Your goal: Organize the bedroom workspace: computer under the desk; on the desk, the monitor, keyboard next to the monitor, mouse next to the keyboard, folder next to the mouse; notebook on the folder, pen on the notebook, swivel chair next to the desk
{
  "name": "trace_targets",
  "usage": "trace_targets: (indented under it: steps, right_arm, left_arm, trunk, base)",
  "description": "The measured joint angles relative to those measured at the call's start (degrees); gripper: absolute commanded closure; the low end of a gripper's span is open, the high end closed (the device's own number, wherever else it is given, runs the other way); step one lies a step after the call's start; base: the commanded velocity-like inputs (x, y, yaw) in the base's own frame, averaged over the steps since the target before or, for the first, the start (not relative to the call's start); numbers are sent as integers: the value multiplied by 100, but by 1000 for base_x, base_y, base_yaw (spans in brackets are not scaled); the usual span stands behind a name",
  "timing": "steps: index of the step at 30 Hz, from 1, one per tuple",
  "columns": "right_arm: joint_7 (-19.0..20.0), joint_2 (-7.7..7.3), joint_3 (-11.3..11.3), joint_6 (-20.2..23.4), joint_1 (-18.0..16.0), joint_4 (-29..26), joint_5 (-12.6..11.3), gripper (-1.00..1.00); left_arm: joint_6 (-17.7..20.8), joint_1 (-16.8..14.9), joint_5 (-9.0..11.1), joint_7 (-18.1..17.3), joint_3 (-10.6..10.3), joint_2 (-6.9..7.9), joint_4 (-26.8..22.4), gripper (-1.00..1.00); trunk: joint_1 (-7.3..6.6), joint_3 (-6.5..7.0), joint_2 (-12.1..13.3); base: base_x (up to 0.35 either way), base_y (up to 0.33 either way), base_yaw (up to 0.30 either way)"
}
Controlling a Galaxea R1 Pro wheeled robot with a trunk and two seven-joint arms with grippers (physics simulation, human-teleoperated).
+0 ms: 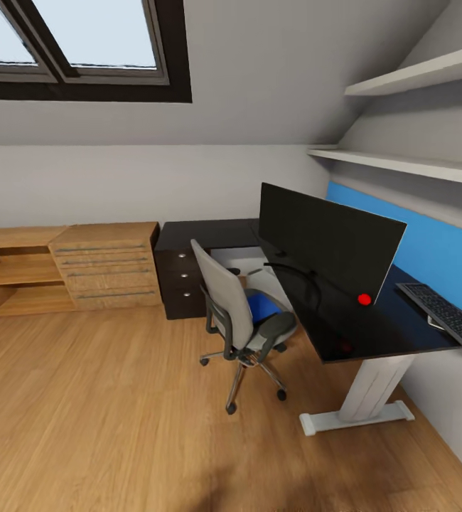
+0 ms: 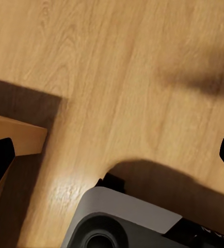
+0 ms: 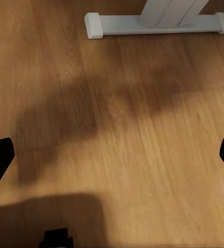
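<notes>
Folder: one bright blue folder is seen lying flat on the seat of the swivel chair, half hidden behind the backrest. It's probably light, thin and a bit slick, so an overhanging edge looks like the best place for it to be taken by.

Chair: one grey chair on castors, parked close beside the desk. It'll likely roll or spin if nudged, so the backrest or an armrest should be held when it gets pushed.

Monitor: one wide black monitor is stood upright on the desk, red dot at its lower corner. Top-heavy on that thin foot, so best left alone.

Keyboard: one keyboard is spotted on the desk at the far right, one end hanging past the edge. Stiff and light, easily pinched along a long side.

Mouse, notebook, pen, computer: can't be made out for sure. Something small and dark sits near the monitor's foot, too tiny to call.

Left gripper: fingers spread wide over bare wood floor, nothing held.

Right gripper: spread wide too, nothing pinched, pointed at floor near the white desk foot.

Other stuff: one light-wood drawer chest, two wall shelves.
</notes>
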Motion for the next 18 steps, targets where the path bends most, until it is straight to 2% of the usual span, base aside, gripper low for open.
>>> trace_targets:
  steps: [6,10,18]
  right_arm:
    - [40,-3,40,-14,0,34,26,-100]
    - [229,-7,249,-120,0,136,176,-100]
    - [328,-17,388,-431,0,356,264,-100]
  left_arm:
    - [2,2,-2,5,1,-3,-2,-100]
    - [4,3,-2,9,0,-3,-3,-100]
    - [3,2,-2,10,0,-23,-3,-100]
  trunk:
    - [132,-108,-241]
    - [220,-180,-401]
    - [396,-323,-722]
  base:
    - [0,0,-5]
    - [0,0,0]
    - [0,0,0]
